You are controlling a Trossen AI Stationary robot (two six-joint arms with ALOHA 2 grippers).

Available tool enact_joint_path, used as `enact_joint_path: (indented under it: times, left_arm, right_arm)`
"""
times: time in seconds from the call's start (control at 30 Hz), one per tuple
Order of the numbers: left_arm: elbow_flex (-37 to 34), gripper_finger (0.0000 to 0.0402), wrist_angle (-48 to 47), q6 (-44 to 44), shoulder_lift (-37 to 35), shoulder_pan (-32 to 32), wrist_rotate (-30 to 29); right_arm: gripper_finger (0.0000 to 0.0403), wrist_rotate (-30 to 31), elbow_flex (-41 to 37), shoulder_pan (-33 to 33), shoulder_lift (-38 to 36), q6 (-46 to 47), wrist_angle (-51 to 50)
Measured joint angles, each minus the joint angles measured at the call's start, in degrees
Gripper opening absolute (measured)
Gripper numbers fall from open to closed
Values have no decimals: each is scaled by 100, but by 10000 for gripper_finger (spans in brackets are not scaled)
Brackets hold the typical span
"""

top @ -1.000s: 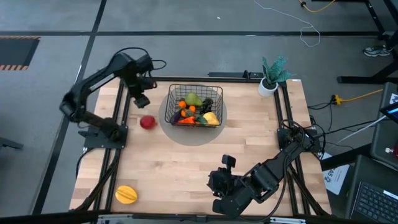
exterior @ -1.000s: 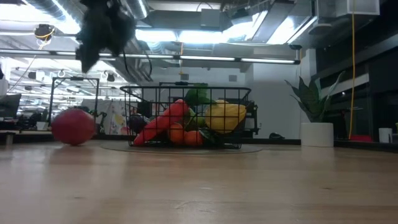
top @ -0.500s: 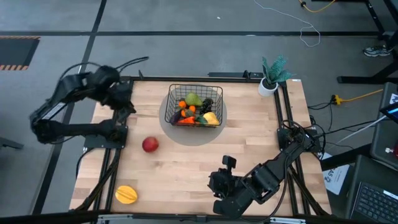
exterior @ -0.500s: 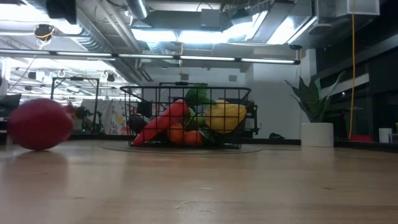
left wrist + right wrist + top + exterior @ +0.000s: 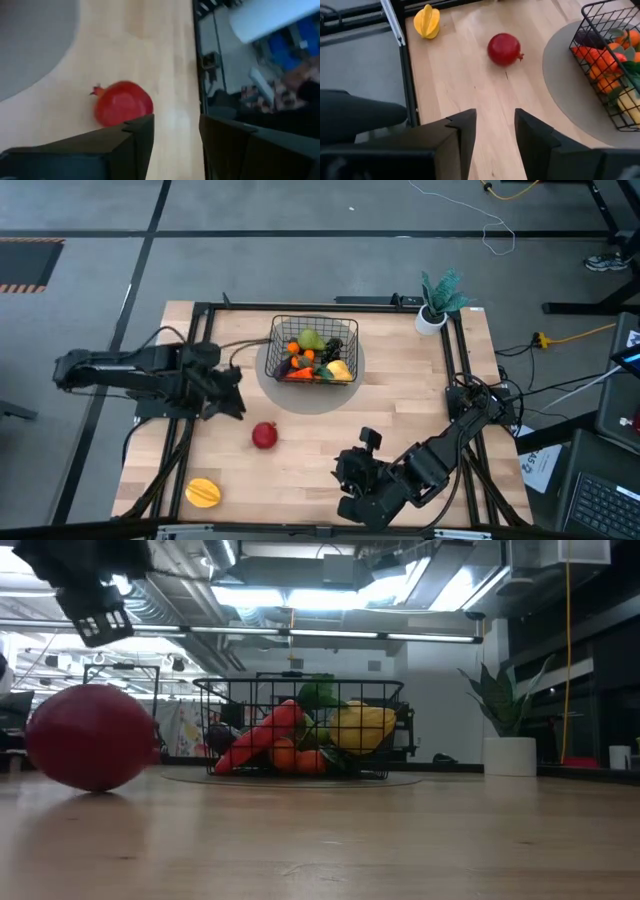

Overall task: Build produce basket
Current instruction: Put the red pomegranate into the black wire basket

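While the wooden bench [image 5: 300,450] carries everything, the wire basket [image 5: 313,349] sits toward its far side on a grey mat, already holding fruit. The left hand [image 5: 228,392] hovers open, empty, near the left edge. The right hand [image 5: 352,476] waits at the near edge, fingers parted, empty. A loose red fruit [image 5: 264,436] is between them; being round, it is rolling toward the near side and to the right.

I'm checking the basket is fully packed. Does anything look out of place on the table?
Yes. The red fruit is rolling loose on the bare wood, in front of the basket rather than in it, and the yellow-orange fruit sits alone near the table's front left corner. Neither gripper holds anything.
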Motion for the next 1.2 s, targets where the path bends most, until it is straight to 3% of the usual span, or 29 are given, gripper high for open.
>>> enact_joint_path:
  times: [0.1, 0.23, 0.33, 0.63, 0.9, 1.03, 1.2]
  left_arm:
    - [-72, 139, 510, 192, 153, -767, -645]
    - [-95, 134, 1073, 1206, 708, -1908, -2577]
    - [-95, 134, 1629, 1811, 1287, -2577, -3499]
    - [13, 133, 3975, 2466, 3456, -3516, -3485]
    - [616, 133, 4063, 2535, 4713, -4340, -3881]
    - [742, 133, 4045, 2502, 5228, -4366, -4395]
    - [819, 133, 4066, 2507, 5340, -4353, -4982]
  right_arm:
    - [124, 6, 0, -4, 0, 158, 12]
    - [124, 90, 0, -4, 2, 228, 30]
    - [124, 93, 0, -20, 2, 227, 32]
    - [124, 250, 0, -189, 2, 244, 138]
    - [124, 222, 0, -323, 2, 249, 358]
    - [124, 209, 0, -318, 2, 248, 559]
    - [124, 199, 0, -315, 2, 248, 872]
